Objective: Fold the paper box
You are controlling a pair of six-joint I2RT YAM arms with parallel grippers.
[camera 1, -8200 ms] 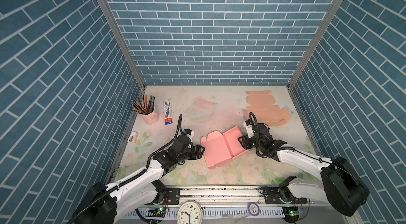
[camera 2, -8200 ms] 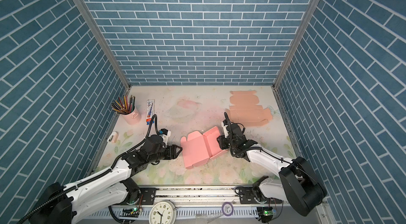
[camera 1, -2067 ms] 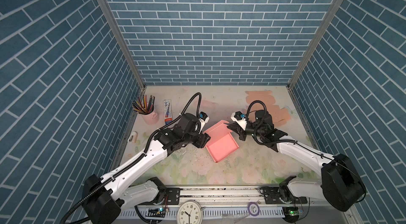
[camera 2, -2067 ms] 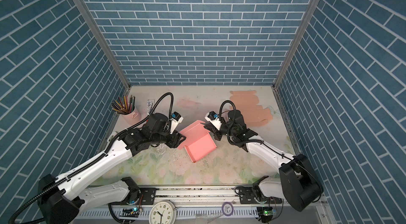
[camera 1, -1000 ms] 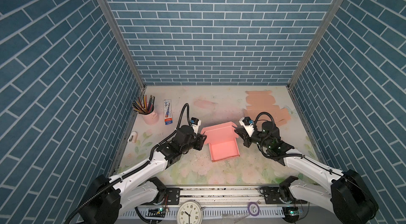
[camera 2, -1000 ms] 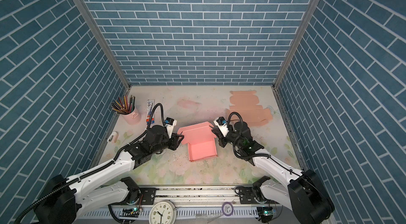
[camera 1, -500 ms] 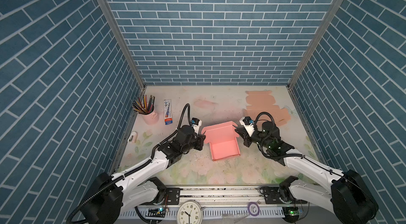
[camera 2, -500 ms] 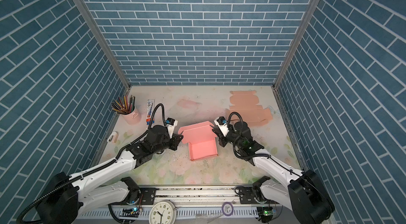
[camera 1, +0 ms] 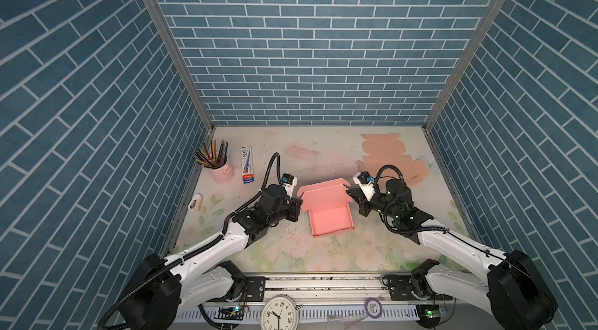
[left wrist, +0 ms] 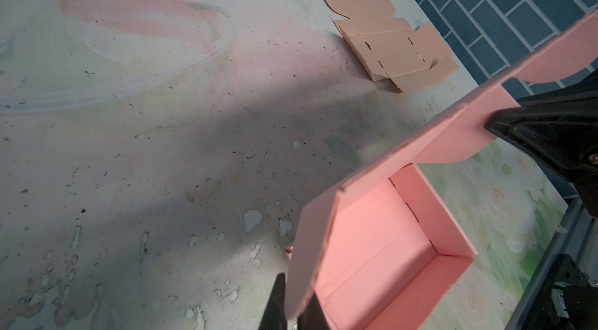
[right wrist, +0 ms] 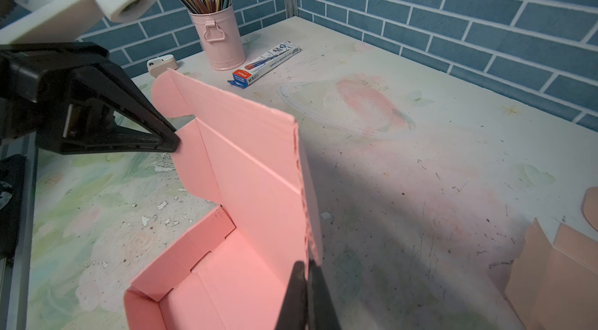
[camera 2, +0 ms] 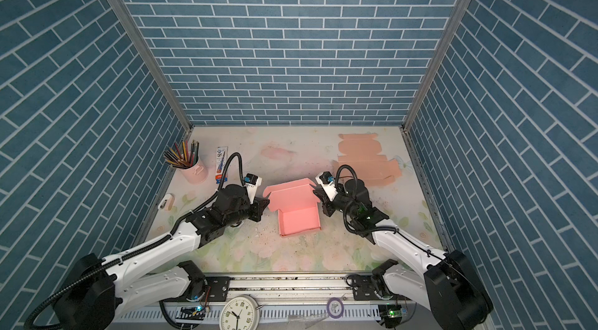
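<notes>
The pink paper box (camera 1: 330, 223) sits mid-table as an open tray, its lid (camera 2: 293, 197) standing up at the far side. My left gripper (camera 1: 299, 206) is shut on the lid's left side flap, and the left wrist view shows the flap (left wrist: 310, 247) pinched in that gripper (left wrist: 295, 307). My right gripper (camera 1: 351, 196) is shut on the lid's right edge, seen close up as the gripper (right wrist: 307, 283) against the pink panel (right wrist: 246, 166). Each wrist view also shows the opposite gripper's tip on the lid.
A flat tan cardboard blank (camera 1: 385, 156) lies at the back right. At the back left stand a pink cup of pencils (camera 1: 221, 171) and a pen box (camera 1: 247, 169). A small white item (camera 1: 195, 210) lies by the left wall. Blue brick walls enclose three sides.
My left gripper has closed onto the lid's left flap. The box and the right gripper have barely moved over the last second.
</notes>
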